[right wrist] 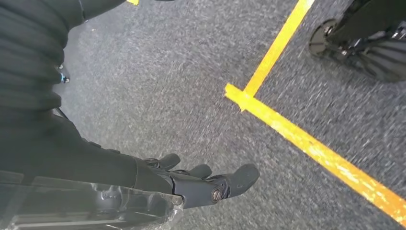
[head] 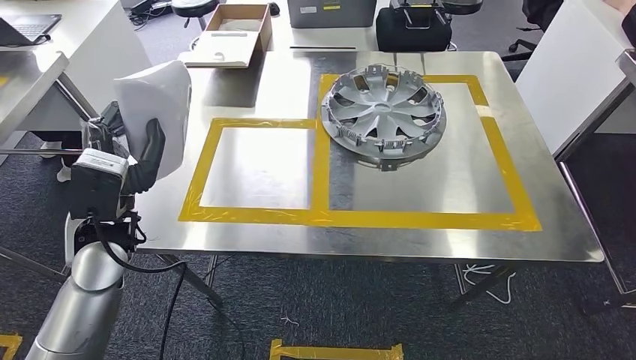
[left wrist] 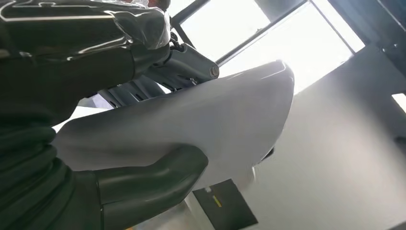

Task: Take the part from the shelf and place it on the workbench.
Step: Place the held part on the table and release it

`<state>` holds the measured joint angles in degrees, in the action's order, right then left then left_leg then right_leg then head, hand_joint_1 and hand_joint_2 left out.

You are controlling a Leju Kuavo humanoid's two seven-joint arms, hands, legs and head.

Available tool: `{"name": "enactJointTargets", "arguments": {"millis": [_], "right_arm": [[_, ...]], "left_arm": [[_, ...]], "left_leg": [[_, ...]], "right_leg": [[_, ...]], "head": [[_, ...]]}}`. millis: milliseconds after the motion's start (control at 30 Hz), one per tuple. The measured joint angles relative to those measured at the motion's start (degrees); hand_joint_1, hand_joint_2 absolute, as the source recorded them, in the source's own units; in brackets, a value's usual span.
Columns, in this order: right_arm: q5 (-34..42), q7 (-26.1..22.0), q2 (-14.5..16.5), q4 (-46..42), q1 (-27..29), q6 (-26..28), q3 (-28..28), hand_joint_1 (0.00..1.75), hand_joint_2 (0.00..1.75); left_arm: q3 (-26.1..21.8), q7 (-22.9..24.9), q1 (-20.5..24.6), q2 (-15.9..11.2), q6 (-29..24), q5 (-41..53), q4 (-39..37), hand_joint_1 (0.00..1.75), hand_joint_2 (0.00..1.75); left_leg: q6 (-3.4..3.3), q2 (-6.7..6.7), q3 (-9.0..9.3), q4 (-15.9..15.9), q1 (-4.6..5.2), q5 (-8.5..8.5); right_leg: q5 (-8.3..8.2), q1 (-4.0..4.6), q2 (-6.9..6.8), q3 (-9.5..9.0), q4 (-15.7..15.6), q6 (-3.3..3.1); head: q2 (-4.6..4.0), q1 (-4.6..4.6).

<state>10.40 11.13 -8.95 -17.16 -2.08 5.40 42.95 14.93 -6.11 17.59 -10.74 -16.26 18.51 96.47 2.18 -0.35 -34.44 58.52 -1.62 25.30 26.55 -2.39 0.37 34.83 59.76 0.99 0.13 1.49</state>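
Observation:
My left hand (head: 146, 154) grips a white curved shell part (head: 156, 112), holding it upright just off the left edge of the steel workbench (head: 247, 232). Up close in the left wrist view, the thumb (left wrist: 153, 179) presses on the white part (left wrist: 215, 115) and the fingers (left wrist: 167, 72) wrap its other side. The bench top carries two yellow-taped frames; the left frame (head: 259, 166) is bare. My right hand (right wrist: 201, 184) hangs over grey carpet with its fingers loosely extended and holding nothing.
A silver wheel cover (head: 383, 112) lies in the larger right taped frame. At the bench's far side sit an open cardboard box (head: 232, 34) and a black bag (head: 413, 28). White tables stand to the left (head: 45, 60) and right (head: 570, 75). Yellow tape lines (right wrist: 306, 139) cross the carpet.

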Motion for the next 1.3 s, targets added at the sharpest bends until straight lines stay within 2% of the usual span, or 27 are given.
{"name": "enactJointTargets", "arguments": {"millis": [133, 367, 733, 1000, 1167, 1300], "right_arm": [[-0.1, 0.0, 0.1, 0.0, 0.0, 0.0, -0.5, 0.0, 1.75], [-1.2, 0.5, 0.4, -0.1, 0.0, 0.0, -0.9, 0.0, 1.75], [-2.2, 1.2, 0.9, -0.4, 0.0, -0.2, -1.2, 0.0, 1.75], [-3.9, 1.7, 1.0, -0.6, -0.6, -1.5, -1.3, 0.0, 1.75], [-5.5, 2.4, 1.0, -0.7, -1.5, -2.7, -1.5, 0.0, 1.75], [-6.7, 2.7, 0.9, -0.7, -2.3, -3.0, -1.6, 0.0, 1.75]], "left_arm": [[-0.3, 2.1, -0.1, -0.6, -0.5, 3.6, -0.1, 1.75, 1.75], [-2.2, 9.0, -0.2, -2.9, 0.7, 17.1, -1.7, 1.75, 1.75], [-3.5, 10.8, 2.1, -5.2, 2.4, 23.4, -7.0, 1.75, 1.75], [-2.1, 10.4, 11.5, -8.0, 5.5, 29.7, -20.6, 1.75, 1.75], [1.5, 7.5, 20.5, -8.7, 6.8, 31.2, -33.2, 1.75, 1.75], [4.8, 5.0, 28.2, -7.9, 6.3, 30.4, -43.2, 1.75, 1.75]], "left_leg": [[-0.26, -0.06, -0.01, 0.0, 0.02, -0.01], [-0.85, -0.05, -0.01, 0.0, 0.17, -0.06], [-1.07, -0.07, -0.02, 0.0, 0.35, -0.15], [-1.26, -0.07, -0.01, 0.0, 0.35, -0.27], [-1.31, -0.07, -0.02, 0.0, 0.38, -0.33], [-1.35, -0.06, -0.03, 0.0, 0.42, -0.36]], "right_leg": [[-0.32, -0.02, -0.01, -0.46, -0.8, 0.49], [-0.65, -0.17, 0.0, -0.79, -1.4, 1.0], [-0.8, -0.34, 0.0, -0.86, -1.6, 1.22], [-0.88, -0.33, 0.0, -0.85, -1.6, 1.31], [-0.95, -0.36, 0.0, -0.86, -1.6, 1.41], [-1.02, -0.41, 0.0, -0.87, -1.7, 1.5]], "head": [[0.0, -0.04], [0.0, -0.04], [0.0, -0.02], [0.0, -0.02], [0.0, -0.03], [0.0, -0.03]]}}
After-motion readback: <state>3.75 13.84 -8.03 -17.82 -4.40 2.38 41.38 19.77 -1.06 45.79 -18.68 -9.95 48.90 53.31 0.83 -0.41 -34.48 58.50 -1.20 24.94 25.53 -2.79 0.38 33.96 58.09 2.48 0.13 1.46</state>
